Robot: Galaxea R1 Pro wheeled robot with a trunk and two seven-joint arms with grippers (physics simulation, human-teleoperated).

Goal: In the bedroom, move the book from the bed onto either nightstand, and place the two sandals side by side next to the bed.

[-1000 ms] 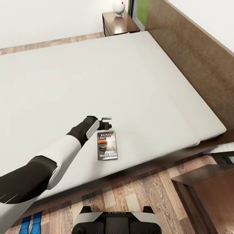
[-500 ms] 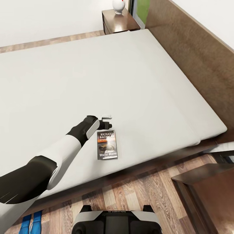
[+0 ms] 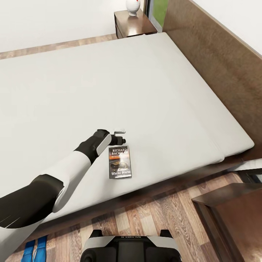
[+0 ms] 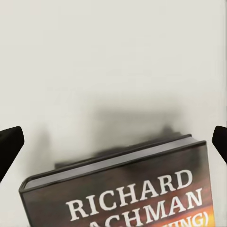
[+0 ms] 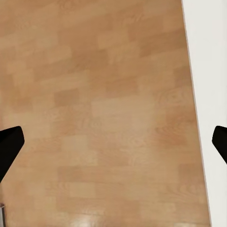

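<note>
Head view: my left end effector hovers just past the top edge of the small dark paperback book with the orange band, which lies flat near the front edge of the pale-grey mattress of the dark-framed bed; blue flip-flop sandals sit on the wood-plank floor.
Left wrist view: I see the book below the fingertips, jaws spread wide, holding nothing.
Right wrist view: fingertips wide apart over the floor, empty.

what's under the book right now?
The book lies flat on the bed's pale mattress, near its front edge. The open left gripper sits just beyond its top edge. Anything beneath the cover is hidden.
</note>
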